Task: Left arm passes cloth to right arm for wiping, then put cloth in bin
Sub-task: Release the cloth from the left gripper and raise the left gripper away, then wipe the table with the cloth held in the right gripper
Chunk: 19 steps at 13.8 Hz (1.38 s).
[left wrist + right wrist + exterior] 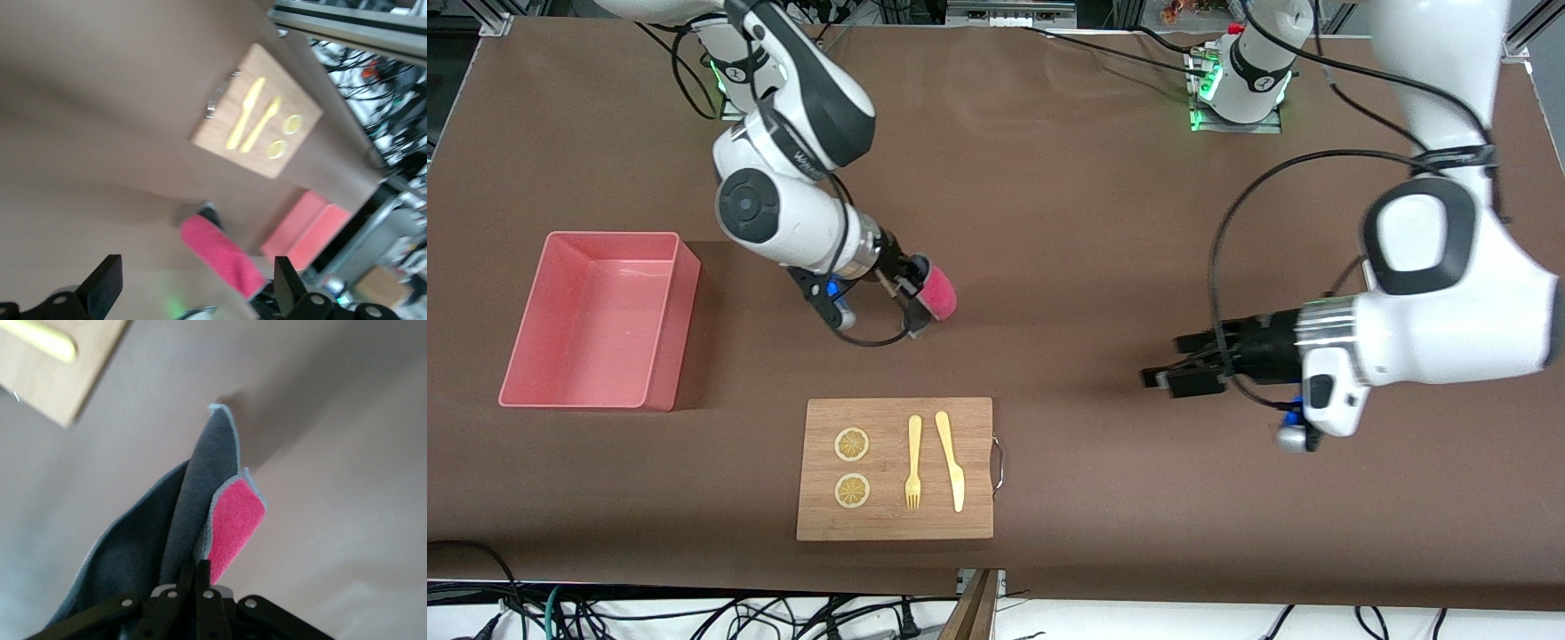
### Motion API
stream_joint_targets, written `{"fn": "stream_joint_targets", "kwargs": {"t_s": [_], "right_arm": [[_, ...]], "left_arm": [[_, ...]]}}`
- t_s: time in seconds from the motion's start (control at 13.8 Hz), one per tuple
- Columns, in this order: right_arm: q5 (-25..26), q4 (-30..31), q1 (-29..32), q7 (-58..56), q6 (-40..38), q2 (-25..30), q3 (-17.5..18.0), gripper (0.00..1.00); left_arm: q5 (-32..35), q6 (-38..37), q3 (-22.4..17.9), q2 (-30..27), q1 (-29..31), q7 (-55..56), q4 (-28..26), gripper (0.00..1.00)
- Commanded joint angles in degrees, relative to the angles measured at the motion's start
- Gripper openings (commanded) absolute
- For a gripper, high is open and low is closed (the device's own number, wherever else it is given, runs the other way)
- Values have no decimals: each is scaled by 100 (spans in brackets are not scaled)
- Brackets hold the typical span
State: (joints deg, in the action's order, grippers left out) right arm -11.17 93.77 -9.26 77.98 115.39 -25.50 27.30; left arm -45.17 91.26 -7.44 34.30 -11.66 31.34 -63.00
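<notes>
Salmon-pink bin sitting at right arm's end of table. Right gripper hanging over bare brown table, fingers clenching folded pink-and-grey cloth. Wooden cutting board lying nearer front camera. Left gripper hovering with fingers spread, gripping nothing.

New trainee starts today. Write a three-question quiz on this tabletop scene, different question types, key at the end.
1. True or false: the right gripper holds the cloth.
2. The left gripper is: A open, B shut on the cloth.
3. What lies on the cutting board besides the fork and knife?
Key: 1 true. 2 A; it hangs over bare table. 3 two lemon slices. The bin holds nothing.
</notes>
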Motion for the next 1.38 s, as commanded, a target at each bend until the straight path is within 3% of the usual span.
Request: {"fn": "stream_joint_targets", "kwargs": {"t_s": [0.0, 0.36, 0.58, 0.87, 1.16, 1.31], "right_arm": [[-105, 27, -181, 15, 28, -209, 126, 0], [27, 352, -217, -448, 28, -491, -4, 0], [272, 633, -200, -1309, -112, -465, -618, 0], [695, 643, -156, -2661, -692, -438, -1576, 0], [704, 634, -129, -4621, -956, -421, -2640, 0], [887, 599, -129, -5307, -957, -412, -2922, 0]], "left_arm": [[848, -458, 84, -948, 303, -1047, -983, 100], [3273, -557, 128, -2513, 340, -2148, -2565, 100], [4399, -487, 382, -3147, 322, -2158, -3155, 100], [5016, 741, 480, -4167, 340, -2167, -4718, 100], [5097, 955, 454, -4063, 357, -2202, -4608, 100], [5097, 946, 427, -3923, 375, -2202, -4318, 100]]}}
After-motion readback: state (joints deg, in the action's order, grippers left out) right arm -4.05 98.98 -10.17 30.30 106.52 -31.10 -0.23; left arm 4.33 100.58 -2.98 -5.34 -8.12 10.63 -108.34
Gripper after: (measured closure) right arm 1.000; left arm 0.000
